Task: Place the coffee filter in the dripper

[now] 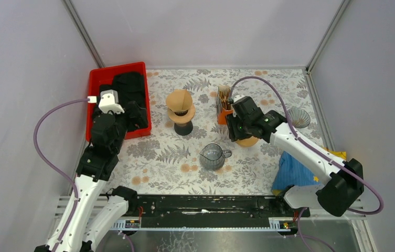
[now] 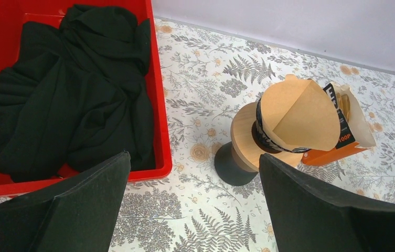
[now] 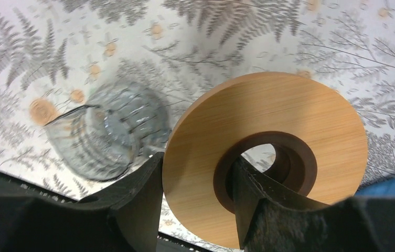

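— While the right gripper [image 3: 195, 163] clamps the wooden ring [image 3: 268, 121], one finger through its hole, where's the paper filter [image 2: 300, 118]?

— Top view's centre, seated point-down in the dripper [image 2: 260, 123], upper right of the left gripper's [image 2: 194, 157] wide jaws; neither arm clearly nearer.

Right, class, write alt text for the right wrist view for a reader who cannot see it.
The right gripper clamps a round wooden ring, one finger outside its rim, the other through its dark-lined centre hole. Beyond it, a glass jug stands on a fern-patterned tablecloth.
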Available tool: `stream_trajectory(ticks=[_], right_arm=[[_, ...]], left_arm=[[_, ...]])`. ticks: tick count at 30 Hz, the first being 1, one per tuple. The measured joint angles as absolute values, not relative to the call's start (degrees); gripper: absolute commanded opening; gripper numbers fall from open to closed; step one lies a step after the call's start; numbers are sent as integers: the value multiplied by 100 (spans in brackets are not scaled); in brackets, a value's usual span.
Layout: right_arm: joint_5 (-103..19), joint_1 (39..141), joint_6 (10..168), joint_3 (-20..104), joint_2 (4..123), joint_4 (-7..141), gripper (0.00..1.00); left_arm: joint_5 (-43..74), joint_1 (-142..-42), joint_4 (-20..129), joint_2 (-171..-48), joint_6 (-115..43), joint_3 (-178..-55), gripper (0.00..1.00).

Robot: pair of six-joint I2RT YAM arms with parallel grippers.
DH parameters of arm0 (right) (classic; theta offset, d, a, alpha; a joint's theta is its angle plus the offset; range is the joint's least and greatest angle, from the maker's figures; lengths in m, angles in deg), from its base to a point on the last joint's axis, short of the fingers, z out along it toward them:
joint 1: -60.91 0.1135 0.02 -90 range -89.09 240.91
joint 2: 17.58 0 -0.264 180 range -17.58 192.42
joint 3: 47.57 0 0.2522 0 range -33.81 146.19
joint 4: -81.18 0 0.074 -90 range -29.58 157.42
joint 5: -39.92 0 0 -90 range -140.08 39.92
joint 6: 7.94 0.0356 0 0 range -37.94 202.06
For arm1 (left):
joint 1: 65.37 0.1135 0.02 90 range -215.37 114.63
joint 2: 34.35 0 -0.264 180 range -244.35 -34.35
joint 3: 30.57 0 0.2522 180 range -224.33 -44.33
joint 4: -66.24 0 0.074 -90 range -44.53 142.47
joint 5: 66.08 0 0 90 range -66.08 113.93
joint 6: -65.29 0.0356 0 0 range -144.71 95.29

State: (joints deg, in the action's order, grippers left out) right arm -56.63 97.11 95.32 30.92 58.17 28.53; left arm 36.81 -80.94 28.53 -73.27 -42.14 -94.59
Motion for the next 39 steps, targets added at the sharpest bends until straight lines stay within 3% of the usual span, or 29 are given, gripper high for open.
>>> stream_trajectory(ticks=[20, 33, 39], right_arm=[[-5654, 11764, 9619, 3660, 6848, 2855, 32], [-5696, 12124, 9709, 3730, 7465, 3063, 36], [-5805, 12155, 9709, 3774, 7611, 3089, 45]], left_arm=[[3683, -7987, 2851, -7347, -4214, -9428, 100], [3655, -7956, 2851, -7356, -4214, -9424, 100], [3633, -7954, 2851, -7353, -4214, -9419, 100]])
